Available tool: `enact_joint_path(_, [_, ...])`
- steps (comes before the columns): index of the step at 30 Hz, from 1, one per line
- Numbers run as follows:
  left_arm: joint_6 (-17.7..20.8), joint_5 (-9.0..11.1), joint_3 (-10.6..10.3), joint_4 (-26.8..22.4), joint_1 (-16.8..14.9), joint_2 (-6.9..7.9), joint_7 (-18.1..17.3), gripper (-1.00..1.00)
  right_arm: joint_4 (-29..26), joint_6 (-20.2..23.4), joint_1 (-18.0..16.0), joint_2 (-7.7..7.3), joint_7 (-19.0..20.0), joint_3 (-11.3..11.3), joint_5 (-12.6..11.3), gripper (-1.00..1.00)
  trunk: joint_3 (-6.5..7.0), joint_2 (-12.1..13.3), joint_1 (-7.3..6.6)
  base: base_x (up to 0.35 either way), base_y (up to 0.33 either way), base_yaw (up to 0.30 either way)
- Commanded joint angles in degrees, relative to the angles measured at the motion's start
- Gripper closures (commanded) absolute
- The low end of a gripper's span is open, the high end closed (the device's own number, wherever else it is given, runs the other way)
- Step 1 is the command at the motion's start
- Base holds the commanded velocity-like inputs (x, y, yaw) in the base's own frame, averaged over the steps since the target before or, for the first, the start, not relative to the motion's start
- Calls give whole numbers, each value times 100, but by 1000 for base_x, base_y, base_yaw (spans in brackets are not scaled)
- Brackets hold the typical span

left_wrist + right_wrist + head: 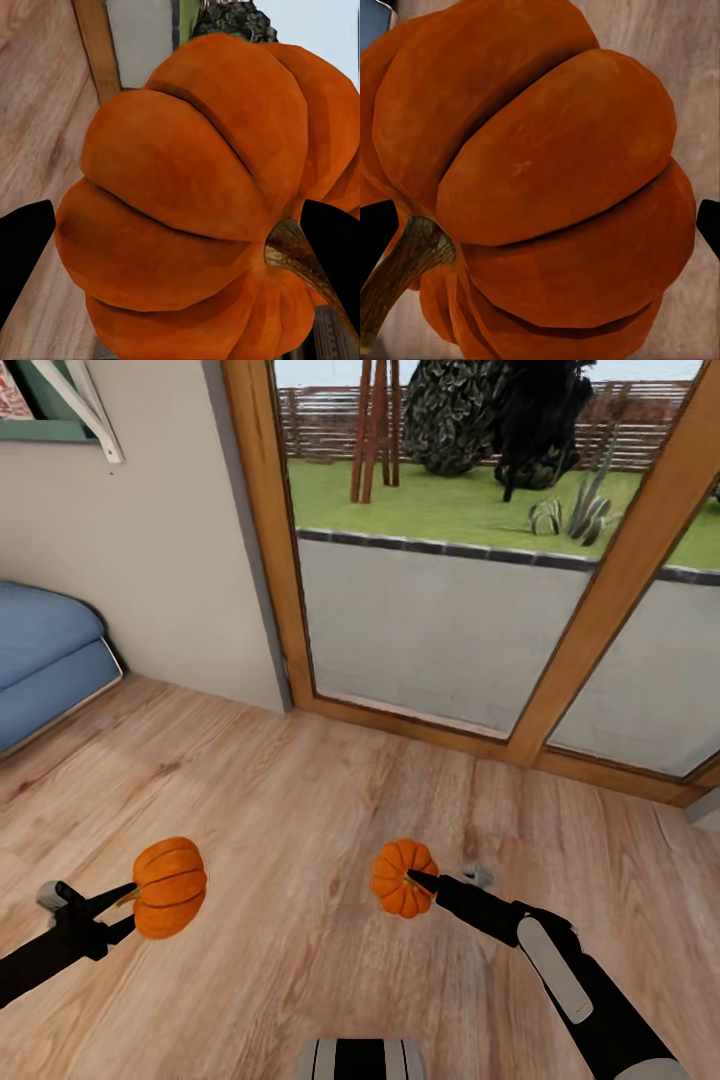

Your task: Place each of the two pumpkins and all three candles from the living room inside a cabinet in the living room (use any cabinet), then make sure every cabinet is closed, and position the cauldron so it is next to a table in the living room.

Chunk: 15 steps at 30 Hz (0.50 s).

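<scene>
1. Ahead of us stands a tall glass door [420, 630] in a wooden frame [262, 530]. Through the glass we see a paved strip, a lawn and dark shrubs before a slatted fence.
2. A wooden plank floor [300, 790] runs from the door frame down towards our base, and both arms reach out over it.
3. At the far left edge of the head view we see part of a blue upholstered seat [45, 655] against the beige wall [150, 560].
4. Our right arm [590, 1000], black with a pale panel, comes in from the lower right. Our left arm [40, 955] comes in from the lower left.
5. The left pumpkin [168, 886] is held above the floor in our left gripper [128, 912]. Its jaws are spread to the width of the fruit and clamped on it near the stem. In the left wrist view the ribbed orange body [195, 202] sits between the two black fingertips [22, 255], with the brownish stem against one of them.
6. The right pumpkin [403, 877] is held in our right gripper [425, 885], also above the floor, well apart from the other. The jaws are parted around it and grip it. In the right wrist view the orange body [547, 187] sits between the dark fingertips [375, 232], its stem pointing toward one of them.
</scene>
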Motion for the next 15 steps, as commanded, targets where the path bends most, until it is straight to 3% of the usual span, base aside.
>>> enact_joint_path(1, [72, 55, -33, 5, -8, 7, -19, 100, -3, 19, -1, -5, -15, 5, -35, 100, -4, -2, -1, 0, 0, 272])
enact_joint_path(6, [592, 30, -26, -1, -6, 7, -17, 100, -3, 19, -1, -5, -15, 6, -29, 100, 18, 0, -4, 0, 0, 272])
enact_joint_path(15, [644, -23, -43, -3, -4, 7, 34, 100, 0, 19, -1, -5, -15, 6, -24, 100, 218, 12, -27, -18, 0, 272])
